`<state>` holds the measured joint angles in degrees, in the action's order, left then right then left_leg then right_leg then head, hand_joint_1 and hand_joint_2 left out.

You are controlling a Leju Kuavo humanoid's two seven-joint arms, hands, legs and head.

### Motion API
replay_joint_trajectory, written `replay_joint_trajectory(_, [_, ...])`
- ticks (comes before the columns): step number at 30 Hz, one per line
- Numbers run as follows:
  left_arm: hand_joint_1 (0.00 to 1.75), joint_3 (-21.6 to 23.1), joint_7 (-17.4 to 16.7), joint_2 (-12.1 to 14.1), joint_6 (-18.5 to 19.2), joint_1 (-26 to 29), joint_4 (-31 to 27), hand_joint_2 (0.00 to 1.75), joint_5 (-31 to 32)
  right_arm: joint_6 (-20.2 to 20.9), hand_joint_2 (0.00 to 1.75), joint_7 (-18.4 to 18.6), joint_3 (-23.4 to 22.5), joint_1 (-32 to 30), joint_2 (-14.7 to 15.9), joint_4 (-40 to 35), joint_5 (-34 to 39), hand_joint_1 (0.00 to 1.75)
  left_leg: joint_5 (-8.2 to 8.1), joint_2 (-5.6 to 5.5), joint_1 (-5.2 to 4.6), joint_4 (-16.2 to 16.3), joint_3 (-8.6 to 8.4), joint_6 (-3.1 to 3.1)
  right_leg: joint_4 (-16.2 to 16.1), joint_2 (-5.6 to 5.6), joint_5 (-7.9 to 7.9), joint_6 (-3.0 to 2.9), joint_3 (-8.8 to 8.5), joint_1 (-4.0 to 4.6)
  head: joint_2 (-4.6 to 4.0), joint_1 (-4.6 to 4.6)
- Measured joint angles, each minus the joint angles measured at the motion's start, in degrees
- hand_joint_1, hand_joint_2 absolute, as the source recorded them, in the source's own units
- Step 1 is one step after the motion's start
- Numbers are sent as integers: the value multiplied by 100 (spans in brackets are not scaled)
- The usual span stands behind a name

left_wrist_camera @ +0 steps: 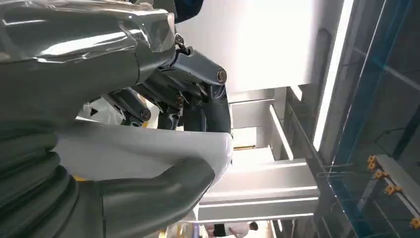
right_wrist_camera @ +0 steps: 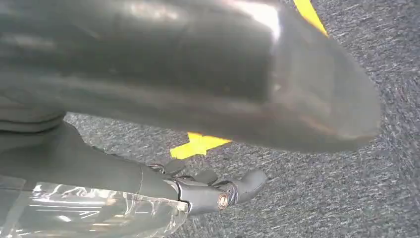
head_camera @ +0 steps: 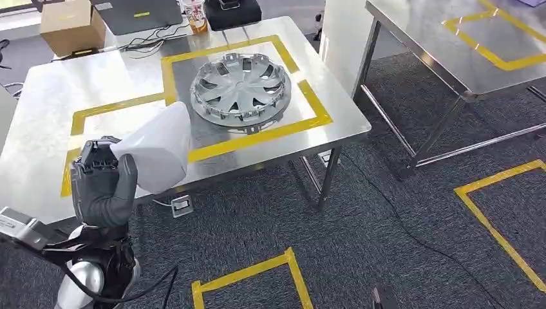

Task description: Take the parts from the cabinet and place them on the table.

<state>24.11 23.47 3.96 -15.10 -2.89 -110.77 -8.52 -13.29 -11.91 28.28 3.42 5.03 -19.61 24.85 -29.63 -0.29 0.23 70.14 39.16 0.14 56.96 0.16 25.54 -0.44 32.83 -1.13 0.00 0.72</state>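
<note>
Left hand (head_camera: 103, 187), lower left of the head view, grips a white moulded part (head_camera: 158, 147) — thumb wrapped across its near face, darker fingers behind. In the left wrist view the thumb (left_wrist_camera: 163, 188) and fingers (left_wrist_camera: 198, 106) clamp the part's smooth white shell (left_wrist_camera: 143, 146) from both sides. Part is carried over the near edge of the steel table (head_camera: 38, 129), not yet resting on it. Right hand (right_wrist_camera: 218, 193) hangs over carpet, fingers loosely extended, holding nothing. Farther up-frame a silver hubcap (head_camera: 241, 85) lies inside the yellow tape outline (head_camera: 193, 103).

Risk: glossy shell could slip in the grasp, or land on the table edge and tip off — or strike the hubcap.
</note>
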Motion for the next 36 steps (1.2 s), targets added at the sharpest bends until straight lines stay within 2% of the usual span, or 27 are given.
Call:
replay_joint_trajectory(2, [175,-4,0,0,0,-6,-2,175,0,0,0,0,0,4,-6,0,0,0,516,19,-26,-1115,-529,100,-12,4,47,26,-87,8,0,-2])
replay_joint_trajectory(4, [175,-2,7,-2,0,-14,-4,175,0,0,0,-4,0,22,-28,0,0,0,313,50,-79,-1296,-610,136,-40,0,99,99,-82,25,0,-4])
replay_joint_trajectory(5, [175,-4,11,-2,0,-5,-4,175,0,0,0,-7,0,22,-28,0,0,0,297,44,-95,-1350,-619,161,-93,-16,99,144,-123,19,0,-9])
replay_joint_trajectory(6, [175,-2,11,0,0,0,-4,175,0,0,0,-11,0,11,-33,0,0,0,291,23,-91,-1441,-656,203,53,-23,-31,218,-138,22,0,-6])
replay_joint_trajectory(8, [175,-2,13,-6,-11,6,-15,175,-2,0,0,-13,2,30,-41,-2,-2,0,296,-3,-53,-1491,-885,312,108,-26,39,255,-97,6,0,-19])
replay_joint_trajectory(9, [175,-2,13,-9,-11,-7,-15,175,-4,0,0,-13,2,43,-46,-2,-2,0,275,8,-53,-1488,-949,346,353,-20,119,220,5,8,0,-37])
replay_joint_trajectory(12, [175,2,13,-11,-11,18,-13,175,-4,0,0,-11,2,18,-22,0,-4,0,142,-10,-75,-1486,-1090,367,1720,-16,496,197,907,7,0,-50])
replay_joint_trajectory(13, [175,7,13,-11,-11,29,-13,175,-4,0,0,-11,2,-3,-13,2,-4,0,76,-27,-76,-1486,-1170,355,1863,-17,599,204,1109,7,0,-48])
replay_joint_trajectory(14, [175,4,13,-11,-15,36,-13,175,-4,0,0,-11,2,-14,-9,2,-2,0,0,-47,-71,-1486,-1268,340,1743,-18,627,222,1153,5,0,-50])
replay_joint_trajectory(16, [175,4,13,-11,-15,36,-13,175,-2,4,0,-9,2,-19,2,2,-4,0,-192,-57,-53,-1485,-1521,301,942,-22,449,312,979,-9,0,-52])
replay_joint_trajectory(17, [175,7,13,-11,-17,37,-13,175,0,4,0,-11,2,-30,9,2,-4,0,-315,-55,-49,-1491,-1599,268,405,-31,45,414,854,-14,0,-52])
replay_joint_trajectory(18, [175,7,15,-11,-26,32,-2,175,4,9,0,-11,2,-57,9,22,-2,0,-419,-54,-72,-1465,-1706,233,66,-64,-650,500,817,-12,0,-81])
replay_joint_trajectory(19, [175,9,13,-11,-33,52,2,175,4,9,0,-9,2,-42,9,24,-2,0,-493,-71,-80,-1505,-1737,192,57,-78,-673,312,771,16,0,-79])
replay_joint_trajectory(20, [175,9,13,-13,-46,32,-5,175,9,9,0,-9,2,-49,7,24,0,0,-525,-69,-81,-1580,-1772,154,67,-57,-634,189,714,49,0,-46])
replay_joint_trajectory(21, [175,11,17,-13,-48,31,-7,175,11,9,0,-11,2,-46,4,24,-2,0,-490,-69,-74,-1552,-1859,127,42,-50,-610,133,701,40,0,-59])
replay_joint_trajectory(22, [175,11,17,-13,-48,18,-13,175,13,9,0,-13,2,-34,0,24,-2,0,-392,-65,-70,-1441,-1805,108,42,-48,-582,79,640,33,2,-52])
replay_joint_trajectory(23, [175,13,22,-11,-48,22,-15,175,13,9,0,-13,2,-28,-9,24,-2,0,-234,-46,-62,-1046,-1589,86,-2,-30,-549,45,565,-7,2,-54])
replay_joint_trajectory(24, [175,11,33,-11,-48,14,-15,175,13,9,0,-15,2,-25,0,24,-2,0,-54,-38,-59,-496,-1255,72,-32,-28,-497,3,490,-11,2,-30])
replay_joint_trajectory(25, [175,11,35,-7,-46,13,-13,175,13,9,0,-15,0,-25,9,24,-2,0,-99,-35,-47,-52,-930,49,-60,-21,-451,-38,425,-13,0,-39])
replay_joint_trajectory(26, [175,13,35,-4,-46,19,-11,175,13,9,0,-15,2,-29,9,24,-2,0,-358,-33,-30,236,-664,22,-81,-7,-392,-36,352,-14,2,-37])
replay_joint_trajectory(28, [175,11,50,0,-37,20,-7,175,13,9,0,-15,2,-38,7,28,-2,0,-1064,-29,1,373,-299,-26,-87,37,-260,-35,204,-12,2,-37])
replay_joint_trajectory(29, [175,13,50,2,-37,22,-4,175,13,9,0,-13,2,-37,7,28,-2,0,-1126,-17,12,279,-213,-37,-87,58,-204,-28,127,-12,2,-37])
replay_joint_trajectory(30, [175,13,50,4,-37,21,-4,175,13,9,0,-15,2,-35,7,28,-2,0,-934,-5,20,18,-206,-38,-87,75,-143,-19,37,-9,0,-35])
replay_joint_trajectory(31, [175,13,50,4,-37,20,-4,175,13,9,0,-13,2,-33,7,28,-2,0,-531,-3,23,-375,-270,-30,-87,82,-87,-8,-51,-7,0,-35])
replay_joint_trajectory(33, [175,13,55,2,-37,18,-4,175,13,9,0,-15,2,-33,2,28,-2,0,506,17,16,-1243,-407,28,-109,82,6,23,-129,-5,0,-39])
replay_joint_trajectory(34, [175,13,59,4,-33,24,0,175,13,9,0,-11,2,-11,-4,31,-2,0,517,16,-30,-1306,-367,57,-73,106,44,63,-229,30,2,-46])
replay_joint_trajectory(36, [175,18,72,4,-11,16,0,175,2,11,0,-13,0,7,-4,31,-2,0,470,-2,-44,-1288,-389,117,-98,116,128,135,-226,28,0,-35])
